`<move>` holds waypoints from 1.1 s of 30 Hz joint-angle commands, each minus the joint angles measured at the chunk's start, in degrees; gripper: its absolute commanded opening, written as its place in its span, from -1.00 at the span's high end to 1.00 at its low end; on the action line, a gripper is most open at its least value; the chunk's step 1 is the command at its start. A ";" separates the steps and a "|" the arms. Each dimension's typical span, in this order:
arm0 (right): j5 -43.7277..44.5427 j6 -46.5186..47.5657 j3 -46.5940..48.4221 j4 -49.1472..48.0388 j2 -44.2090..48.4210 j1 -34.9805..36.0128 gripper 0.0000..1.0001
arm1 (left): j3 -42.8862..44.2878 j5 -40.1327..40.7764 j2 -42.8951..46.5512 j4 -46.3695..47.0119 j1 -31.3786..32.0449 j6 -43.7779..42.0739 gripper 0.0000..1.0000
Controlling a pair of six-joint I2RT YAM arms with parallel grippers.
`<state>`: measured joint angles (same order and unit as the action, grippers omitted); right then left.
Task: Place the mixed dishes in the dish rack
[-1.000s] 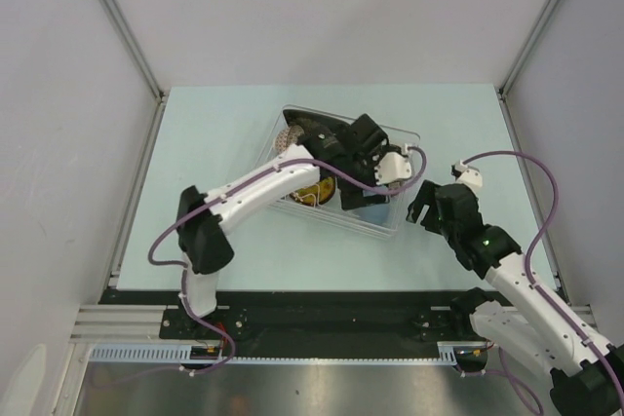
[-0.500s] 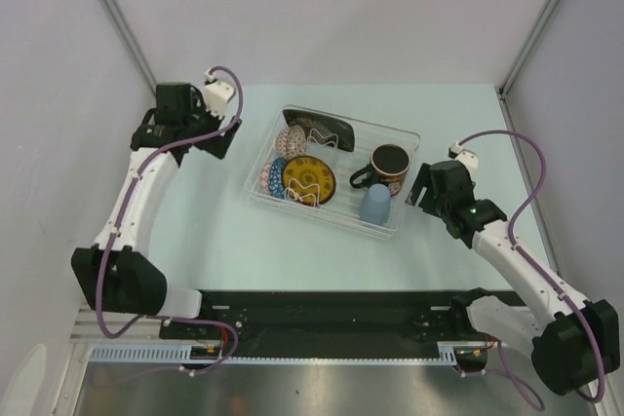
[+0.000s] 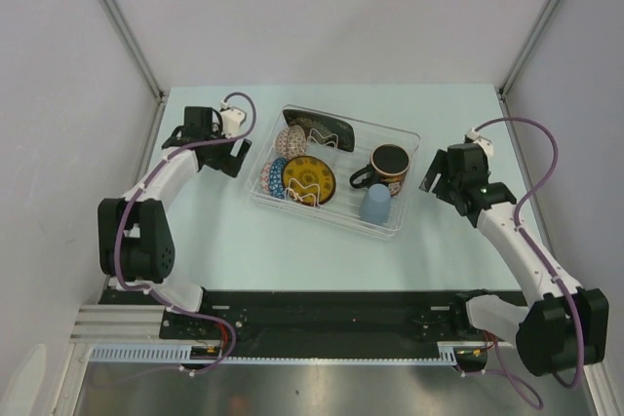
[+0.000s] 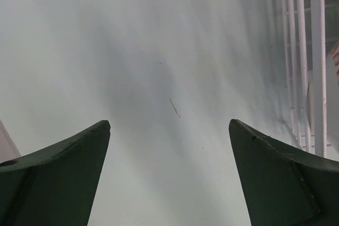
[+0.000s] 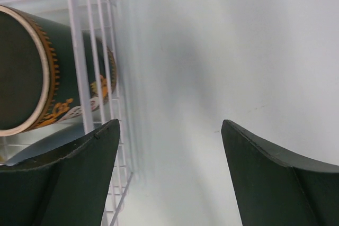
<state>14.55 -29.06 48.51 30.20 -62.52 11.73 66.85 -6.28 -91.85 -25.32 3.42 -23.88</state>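
Note:
The clear dish rack [image 3: 363, 122] sits mid-table. It holds the black square floral plate [image 3: 320, 130], beige patterned bowl [image 3: 291, 139], blue mosaic bowl [image 3: 274, 177] and yellow dark-rimmed saucer [image 3: 309, 179] on edge in the wire dividers. The black mug [image 3: 389, 167] and the small light-blue cup [image 3: 374, 204] are at its right end. My left gripper [image 3: 236, 153] is open and empty over bare table just left of the rack [image 4: 304, 78]. My right gripper [image 3: 432, 180] is open and empty just right of the rack, beside the mug [image 5: 32, 72].
The pale green table [image 3: 292, 260] is fenced by grey wall panels with metal posts [image 3: 117, 21] at left, back and right. A black rail [image 3: 322, 304] with the arm bases runs along the near edge.
My left arm has pulled out from over the rack's right end and swung to the table left of the rack. My right gripper has shifted farther back beside the rack.

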 commanded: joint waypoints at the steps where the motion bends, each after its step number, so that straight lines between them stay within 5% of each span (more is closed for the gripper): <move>1: -2.24 2.25 1.94 0.31 -4.88 -0.48 -0.65 | -2.07 -2.77 1.41 3.61 1.50 1.29 -0.98; 31: -10.41 1.81 20.04 -8.40 -32.83 1.98 -0.76 | -16.75 -10.15 15.30 -1.13 15.12 3.58 -0.99; 33: -10.76 2.34 21.18 -8.31 -33.63 2.07 -0.99 | -17.28 -9.80 15.82 -1.57 15.56 3.05 -0.99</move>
<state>15.00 -25.17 66.87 26.61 -92.88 10.28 51.92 -2.55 -77.03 -22.83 12.84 -23.99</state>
